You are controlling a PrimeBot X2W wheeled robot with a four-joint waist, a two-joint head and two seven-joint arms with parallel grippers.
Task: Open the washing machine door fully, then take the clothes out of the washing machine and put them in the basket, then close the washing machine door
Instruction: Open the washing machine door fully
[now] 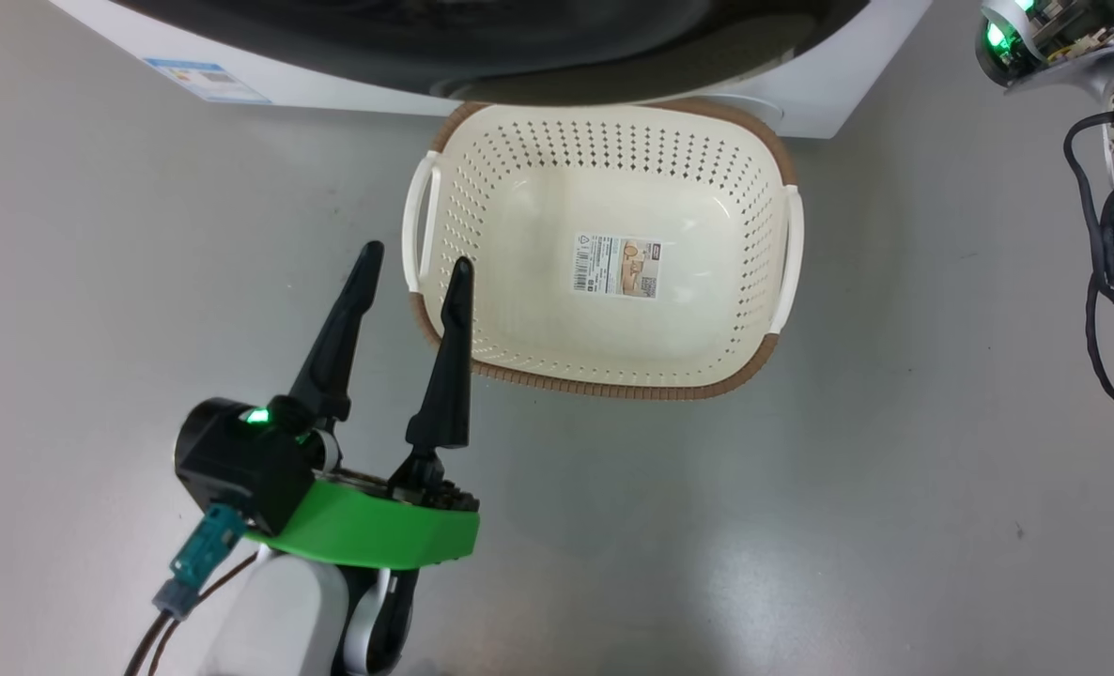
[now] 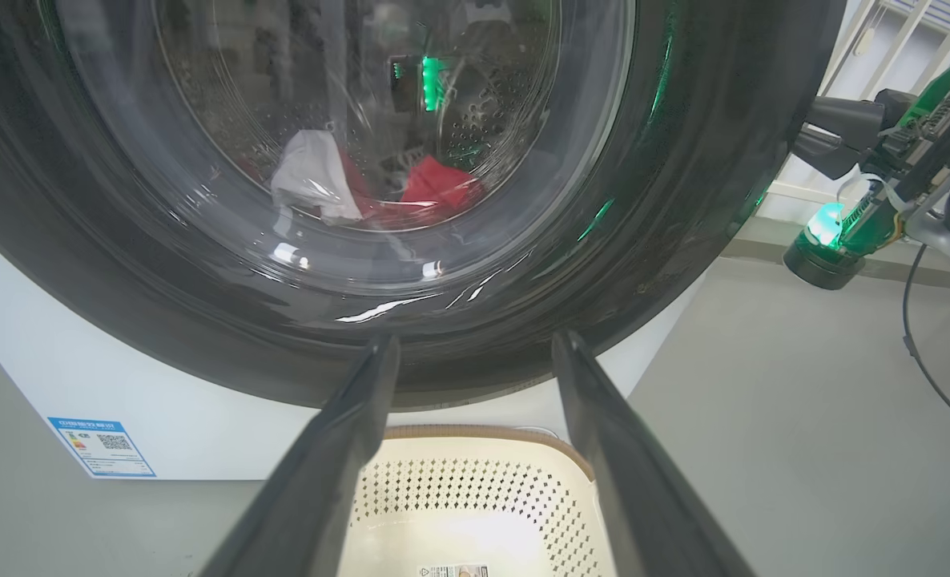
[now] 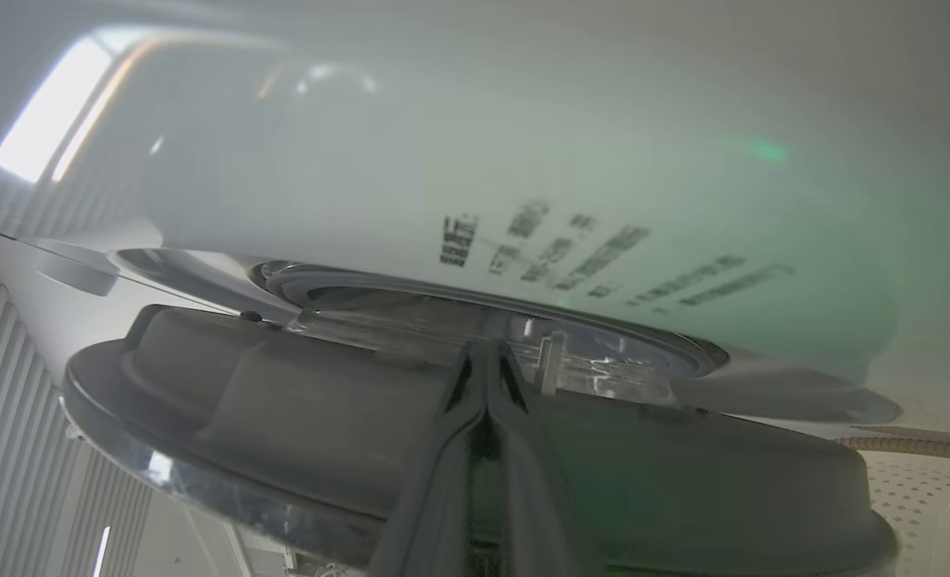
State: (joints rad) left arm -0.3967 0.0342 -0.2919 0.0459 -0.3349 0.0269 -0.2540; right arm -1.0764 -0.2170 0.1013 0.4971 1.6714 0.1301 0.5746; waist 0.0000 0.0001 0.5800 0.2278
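Green wrist housing (image 1: 379, 530): lower left of the head view, nearest the camera, with a cable plugged in at its side.
Left gripper (image 1: 416, 256): fingers spread wide with nothing between them. Tips just beside the left handle of the basket (image 1: 632, 388), one tip overlapping its rim in the head view.
Grey floor (image 1: 801, 526): smooth, under everything.
Basket: cream, perforated, brown-rimmed, with a sticker on its bottom. Standing close against the foot of the washing machine (image 2: 203, 425), ahead of the left gripper.
Washing machine: white front, with a blue label (image 2: 102, 447) low at one corner.
Washing machine door (image 2: 643, 240): cut off at the top edge of the head view. Seen face-on in the left wrist view, with a glossy black rim and a clear bowl, above and beyond the spread fingers and apart from them.
Right gripper (image 3: 483, 353): fingers pressed together, gripping nothing. Tips at the door's edge in the right wrist view, beside a slit between the door and the white front; whether touching is unclear. In the left wrist view, out at the door's right rim.
Printed labels (image 3: 571, 248): blurred dark print on the white front past those tips.
Clothes (image 2: 435, 188): red fabric with a white piece (image 2: 311, 172) beside it, low in the steel drum, seen through the glass in the left wrist view, well beyond both grippers.
In the way: the door, between the grippers and the clothes.
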